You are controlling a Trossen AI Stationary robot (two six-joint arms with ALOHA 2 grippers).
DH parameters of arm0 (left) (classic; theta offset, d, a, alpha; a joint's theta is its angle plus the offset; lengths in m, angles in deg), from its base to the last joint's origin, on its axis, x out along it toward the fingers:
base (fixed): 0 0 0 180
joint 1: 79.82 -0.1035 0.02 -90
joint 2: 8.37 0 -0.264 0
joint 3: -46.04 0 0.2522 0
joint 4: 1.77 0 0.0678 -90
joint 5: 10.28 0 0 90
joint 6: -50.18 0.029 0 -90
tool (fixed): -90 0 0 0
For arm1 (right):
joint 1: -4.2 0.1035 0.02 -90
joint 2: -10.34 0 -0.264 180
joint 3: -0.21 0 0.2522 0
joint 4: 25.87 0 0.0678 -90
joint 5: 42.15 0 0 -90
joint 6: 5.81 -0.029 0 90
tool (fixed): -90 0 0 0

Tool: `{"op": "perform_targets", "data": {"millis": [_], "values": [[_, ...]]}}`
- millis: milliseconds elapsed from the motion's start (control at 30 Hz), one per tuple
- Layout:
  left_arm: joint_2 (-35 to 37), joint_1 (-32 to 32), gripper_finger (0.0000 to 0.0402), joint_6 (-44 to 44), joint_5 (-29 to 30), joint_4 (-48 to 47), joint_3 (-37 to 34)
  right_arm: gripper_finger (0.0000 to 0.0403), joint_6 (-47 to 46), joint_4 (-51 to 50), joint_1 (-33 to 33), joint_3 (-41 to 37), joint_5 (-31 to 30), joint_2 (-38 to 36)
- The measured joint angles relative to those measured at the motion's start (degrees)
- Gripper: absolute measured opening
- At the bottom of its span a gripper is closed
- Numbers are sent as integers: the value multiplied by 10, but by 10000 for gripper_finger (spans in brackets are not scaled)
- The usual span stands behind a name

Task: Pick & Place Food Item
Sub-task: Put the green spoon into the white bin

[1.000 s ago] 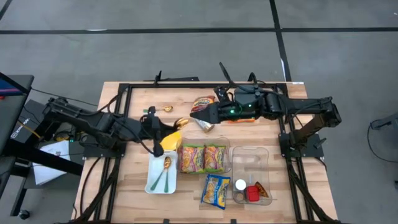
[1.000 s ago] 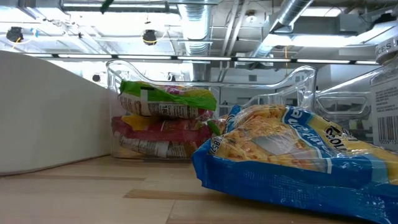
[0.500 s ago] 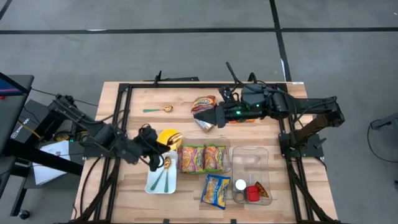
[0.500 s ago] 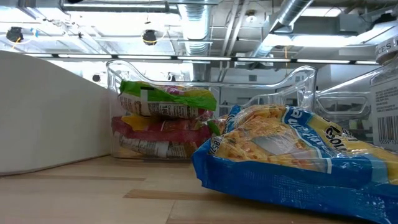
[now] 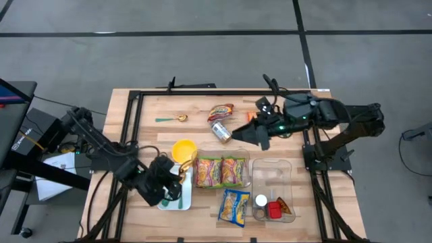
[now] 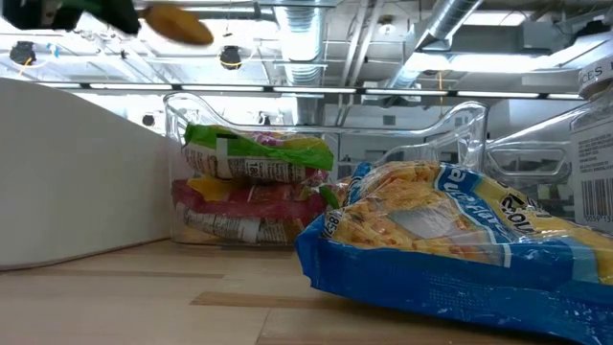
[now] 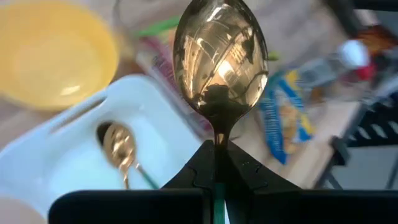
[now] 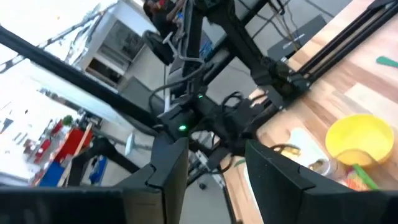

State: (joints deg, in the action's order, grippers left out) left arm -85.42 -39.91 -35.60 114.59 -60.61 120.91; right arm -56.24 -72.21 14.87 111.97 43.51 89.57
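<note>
Leftmost, the left gripper [image 5: 164,183] hangs over the white tray [image 5: 164,200] at the table's front left, its fingers [image 7: 193,177] pressed together on the handle of a gold spoon [image 7: 220,59]. In the left wrist view that spoon stands straight out from the fingertips, long axis in line with the gripper, bowl outermost. A second gold spoon [image 5: 181,178] lies in the tray, bowl toward the table's far edge. Just beyond the tray sits the yellow bowl [image 5: 183,150]. Next come the clear bin of noodle packets [image 5: 221,171] and, nearer the front, a blue noodle packet [image 5: 234,206]. Farther right, the right gripper [image 5: 241,134] hovers with its fingers [image 8: 169,165] apart and nothing between them, just beside a tin can [image 5: 221,131] lying on its side, with a snack packet [image 5: 221,111] beyond it.
</note>
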Motion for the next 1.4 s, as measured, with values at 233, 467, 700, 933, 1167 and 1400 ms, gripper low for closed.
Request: {"op": "perform_targets", "data": {"millis": [233,467,700,933,1167,1400], "values": [[-34,-1,4,-105,-21,-49,0,154,13,-24,23,0,0,-11],[-61,-1,4,-79,-34,-63,0,154,16,-41,41,0,0,-11],[-70,-1,4,-71,-54,22,-65,154,15,-45,44,0,-1,-11],[-69,-1,5,-49,-65,53,-99,154,14,-45,44,0,-2,-11],[-69,-4,5,-41,-68,52,-99,154,14,-45,44,0,-2,-11],[-69,-5,5,-31,-68,54,-99,154,14,-49,43,0,-2,-11]]}}
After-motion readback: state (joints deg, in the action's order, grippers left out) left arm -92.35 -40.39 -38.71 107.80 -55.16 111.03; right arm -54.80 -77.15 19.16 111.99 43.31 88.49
